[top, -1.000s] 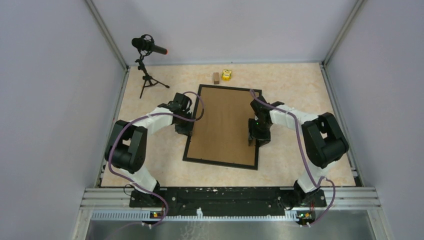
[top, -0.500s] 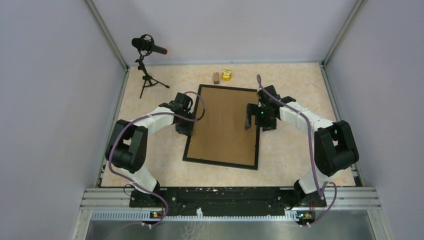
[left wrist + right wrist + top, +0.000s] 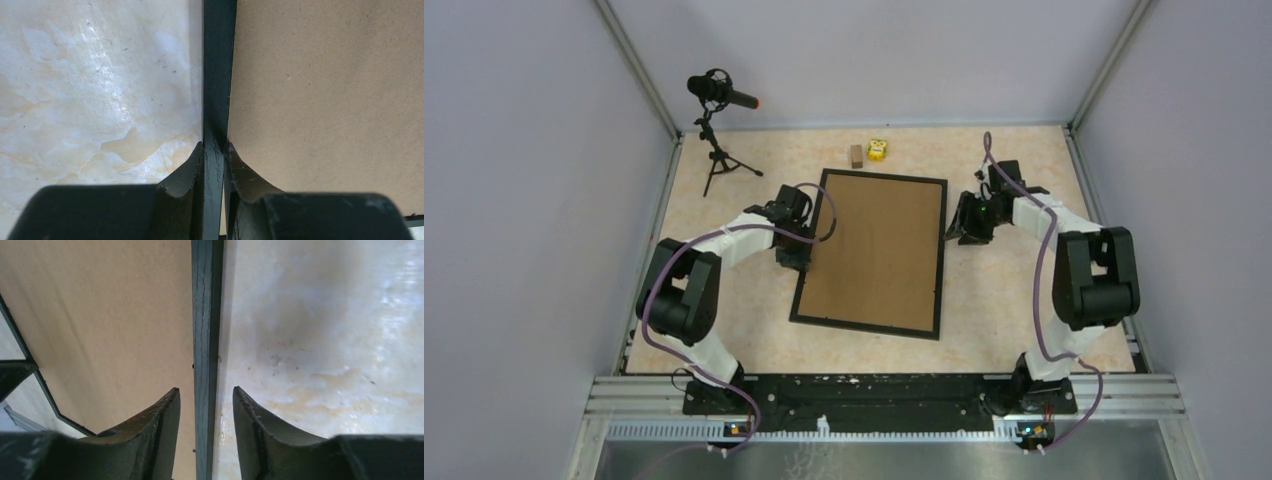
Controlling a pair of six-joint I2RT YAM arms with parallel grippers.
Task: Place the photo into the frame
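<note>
The black frame (image 3: pixel 940 262) lies flat in the middle of the table with the brown cardboard backing board (image 3: pixel 876 250) filling it. The photo is hidden. My left gripper (image 3: pixel 797 256) is shut on the frame's left rail (image 3: pixel 218 75), one finger on each side. My right gripper (image 3: pixel 955 228) is open and sits at the frame's right rail (image 3: pixel 204 340), the rail between its fingers (image 3: pixel 160 420) without touching them.
A microphone on a small tripod (image 3: pixel 716 130) stands at the back left. A small brown block (image 3: pixel 856 155) and a yellow toy (image 3: pixel 878 149) lie behind the frame. Walls close in the table on three sides.
My right gripper has moved up and toward the back along the frame's right rail. The left arm has not moved.
</note>
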